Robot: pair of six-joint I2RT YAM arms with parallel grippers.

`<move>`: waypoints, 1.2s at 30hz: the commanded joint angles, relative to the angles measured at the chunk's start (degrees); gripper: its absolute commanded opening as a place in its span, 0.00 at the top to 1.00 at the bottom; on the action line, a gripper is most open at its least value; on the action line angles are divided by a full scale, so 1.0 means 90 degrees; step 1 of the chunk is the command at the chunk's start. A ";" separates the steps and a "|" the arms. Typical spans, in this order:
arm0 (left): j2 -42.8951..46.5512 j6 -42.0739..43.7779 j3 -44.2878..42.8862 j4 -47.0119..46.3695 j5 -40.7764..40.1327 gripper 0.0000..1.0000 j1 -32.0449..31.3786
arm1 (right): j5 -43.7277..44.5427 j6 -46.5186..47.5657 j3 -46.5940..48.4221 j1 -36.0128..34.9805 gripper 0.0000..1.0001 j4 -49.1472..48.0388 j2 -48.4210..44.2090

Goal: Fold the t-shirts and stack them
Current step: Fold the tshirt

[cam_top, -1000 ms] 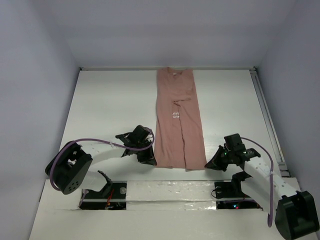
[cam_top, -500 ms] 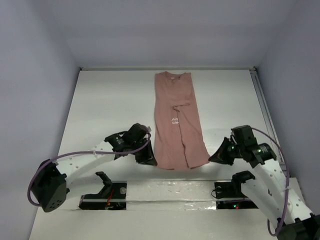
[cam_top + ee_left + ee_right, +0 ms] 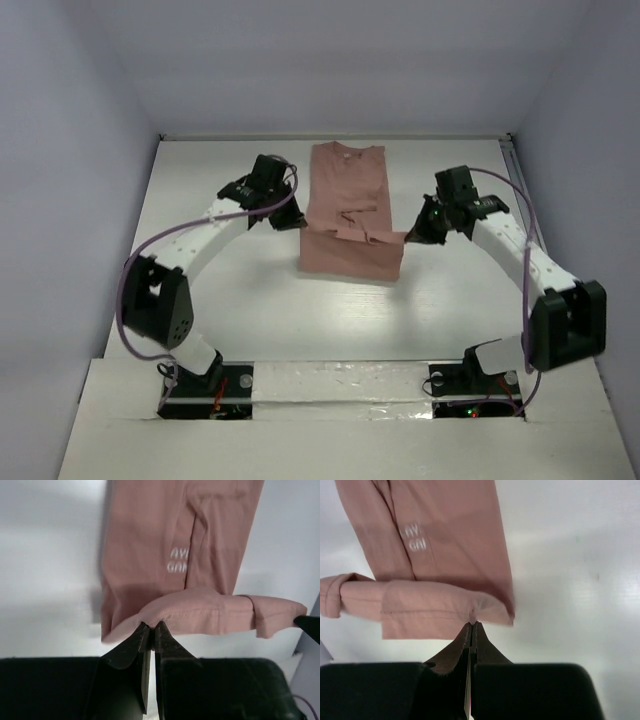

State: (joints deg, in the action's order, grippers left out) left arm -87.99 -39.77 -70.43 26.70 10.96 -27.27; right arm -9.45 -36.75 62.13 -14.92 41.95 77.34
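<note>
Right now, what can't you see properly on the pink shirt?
White lettering: both wrist views, a fold of the t-shirt covers part; top view, hidden behind the folded-up flap.
Collar: wrist views, cut off by the top edge.
Cloth under the folded-up flap: top view, the flap covers it.

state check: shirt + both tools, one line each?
t-shirt: folded into a narrow strip, bottom edge held up and doubled back over its middle, fold not laid flat.
left tool: shut, pinching the t-shirt's bottom edge at one corner.
right tool: shut, pinching the bottom edge at the other corner.
</note>
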 commanded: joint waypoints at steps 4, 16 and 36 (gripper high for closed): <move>-0.1685 0.0912 -0.1877 -0.0115 -0.0437 1.00 0.0216 | 0.0357 0.0518 0.1619 0.0368 1.00 -0.1252 0.1744; -0.3729 0.1050 -0.3833 -0.0134 -0.0691 1.00 0.0627 | -0.0043 0.0851 0.3536 0.0798 1.00 -0.1487 0.4139; -0.1376 0.0289 -0.0409 -0.2095 0.0118 0.97 -0.0288 | -0.0766 0.0939 0.2570 -0.0089 1.00 -0.2005 0.3339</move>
State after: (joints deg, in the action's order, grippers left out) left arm -101.10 -33.93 -79.33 15.03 6.26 -24.77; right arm -13.85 -28.29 87.46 -11.22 28.12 105.60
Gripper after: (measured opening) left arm 0.061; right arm 0.010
